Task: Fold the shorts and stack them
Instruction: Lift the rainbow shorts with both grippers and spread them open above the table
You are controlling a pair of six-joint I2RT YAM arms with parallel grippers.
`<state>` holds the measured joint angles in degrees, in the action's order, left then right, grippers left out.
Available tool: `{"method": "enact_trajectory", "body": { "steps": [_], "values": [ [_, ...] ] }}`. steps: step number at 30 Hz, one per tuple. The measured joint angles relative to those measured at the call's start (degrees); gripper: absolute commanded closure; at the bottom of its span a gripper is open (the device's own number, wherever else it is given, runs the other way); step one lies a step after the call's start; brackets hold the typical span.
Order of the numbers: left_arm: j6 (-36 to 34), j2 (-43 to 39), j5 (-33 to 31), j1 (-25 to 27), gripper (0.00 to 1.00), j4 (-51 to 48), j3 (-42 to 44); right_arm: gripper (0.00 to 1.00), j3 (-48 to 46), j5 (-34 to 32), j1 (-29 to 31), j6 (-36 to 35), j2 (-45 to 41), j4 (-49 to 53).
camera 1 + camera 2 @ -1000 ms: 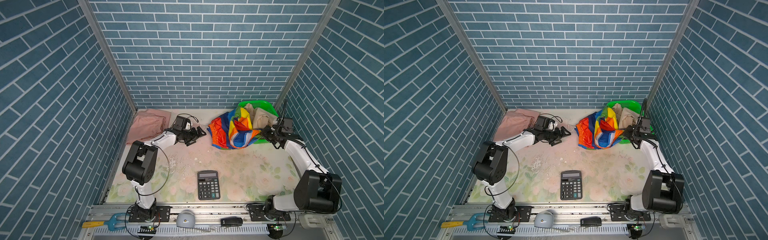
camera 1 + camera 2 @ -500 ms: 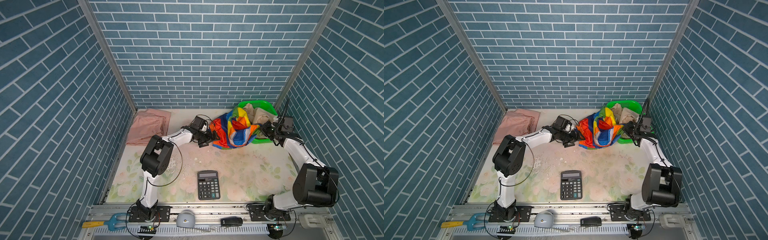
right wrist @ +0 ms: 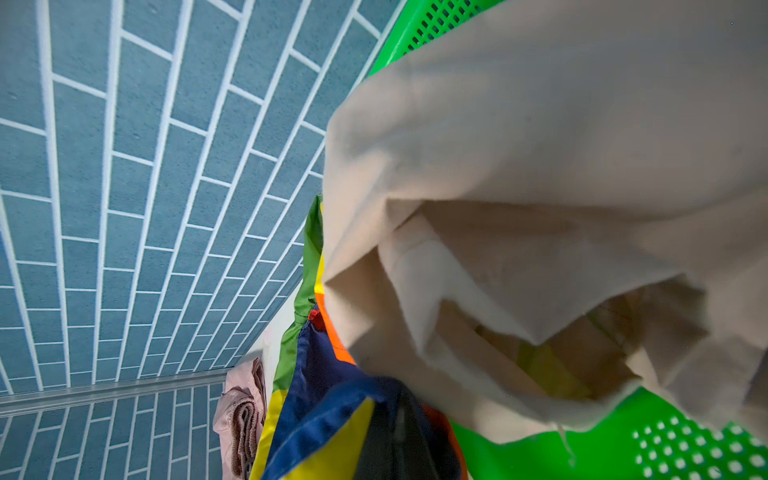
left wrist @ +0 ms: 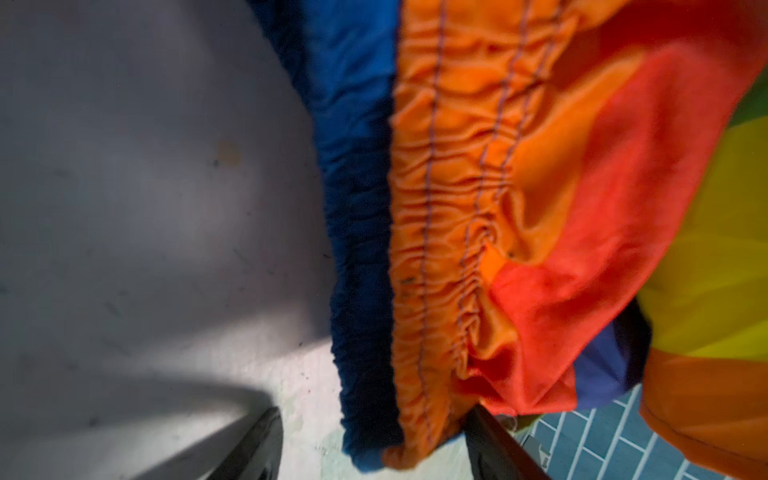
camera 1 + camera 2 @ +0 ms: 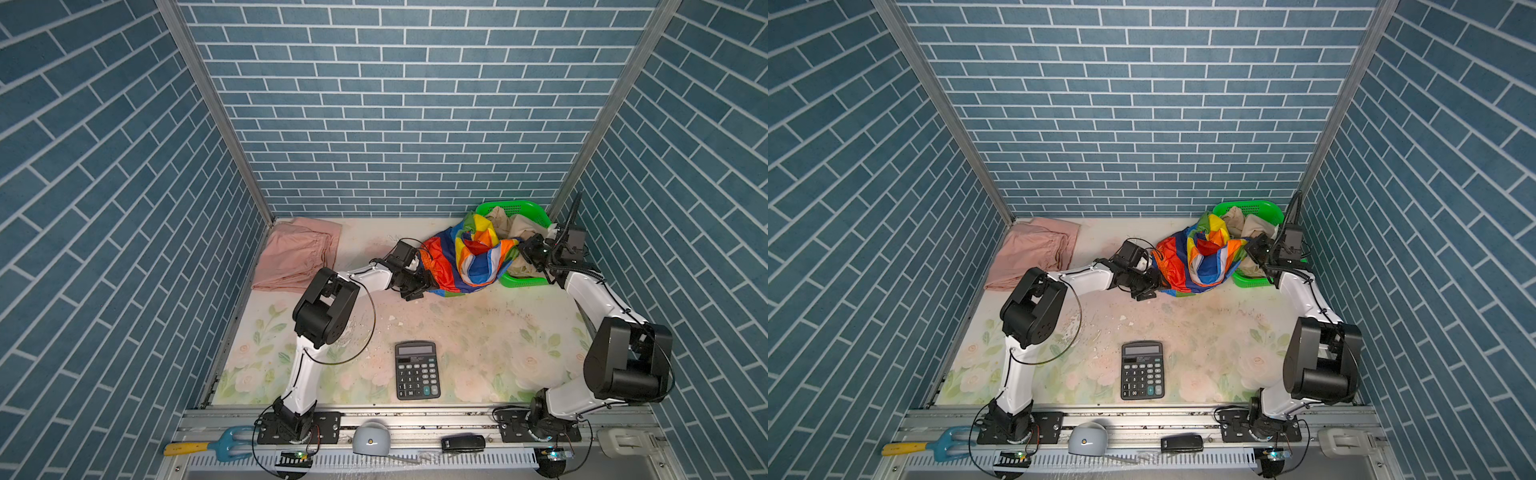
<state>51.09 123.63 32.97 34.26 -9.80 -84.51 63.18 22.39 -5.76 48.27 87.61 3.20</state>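
My right hand (image 5: 525, 250) pinches the rainbow shorts (image 5: 469, 259), which hang from the green basket (image 5: 519, 206) onto the table (image 5: 478, 332). My left hand (image 4: 374, 451) is open, fingers (image 4: 262, 446) either side of the orange waistband (image 4: 436, 208).

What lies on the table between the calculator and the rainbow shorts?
Only bare table with a few small white crumbs lies between calculator and rainbow shorts; both top views show it.
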Motion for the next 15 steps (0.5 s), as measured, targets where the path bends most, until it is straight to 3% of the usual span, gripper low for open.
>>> {"method": "enact_trajectory", "body": {
  "steps": [3, 9, 15],
  "values": [
    [1.42, 1.22, -0.24, 0.33, 0.49, 1.53, -0.9, 1.0, 0.0, 0.37, 0.0, 0.2, 0.0, -0.37],
    [3.48, 1.97, -0.17, 0.66, 1.0, 3.69, -1.49, 1.0, 0.0, 1.05, 0.13, 0.83, 0.04, -0.7],
    [1.51, -0.04, 1.42, -3.37, 1.0, 0.11, -4.76, 1.0, 5.2, 2.78, 1.79, 0.55, 1.18, 0.79]
  ]
}}
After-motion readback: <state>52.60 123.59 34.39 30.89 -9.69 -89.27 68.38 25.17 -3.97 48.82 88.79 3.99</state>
